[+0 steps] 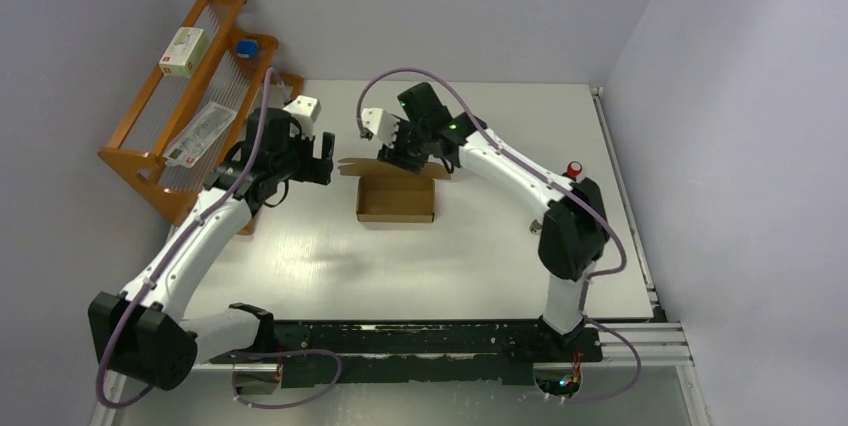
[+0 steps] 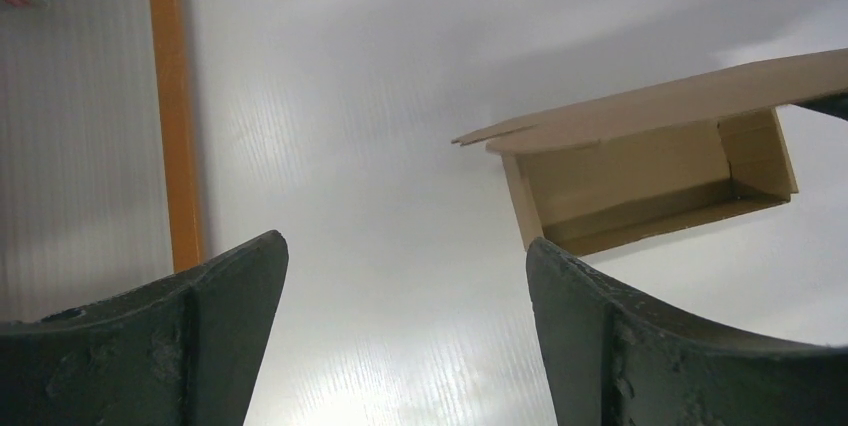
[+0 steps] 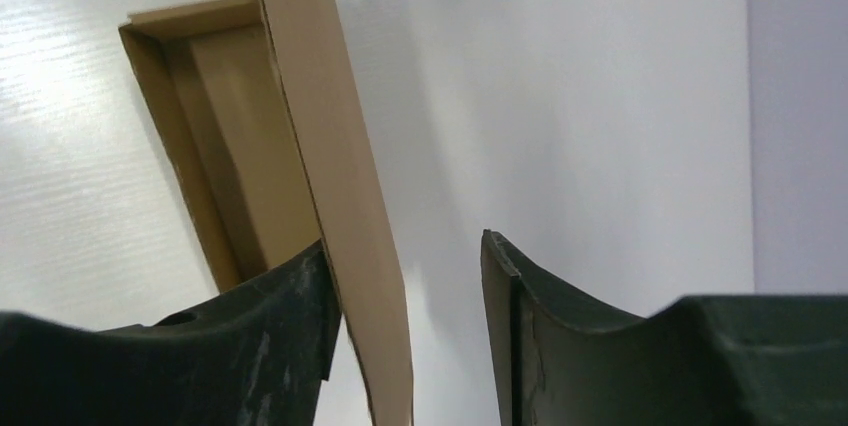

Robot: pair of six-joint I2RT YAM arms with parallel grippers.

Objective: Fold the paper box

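Observation:
The paper box [image 1: 396,201] is a shallow brown cardboard tray standing open in the middle of the table, its lid flap [image 1: 352,163] raised along the far side. My right gripper [image 1: 395,158] hangs over that flap. In the right wrist view the flap [image 3: 335,146] stands between the jaws, against the left finger [image 3: 290,316], with a clear gap to the right finger [image 3: 520,306]; the jaws are open. My left gripper [image 1: 322,158] hovers just left of the box, wide open and empty. In the left wrist view the box [image 2: 650,181] lies ahead to the right.
An orange wire rack [image 1: 190,106] leans at the back left, holding a small white labelled box [image 1: 185,51], a blue item [image 1: 246,47] and a leaflet [image 1: 200,134]. Its orange rail [image 2: 175,96] shows in the left wrist view. Grey walls close in the back and right sides.

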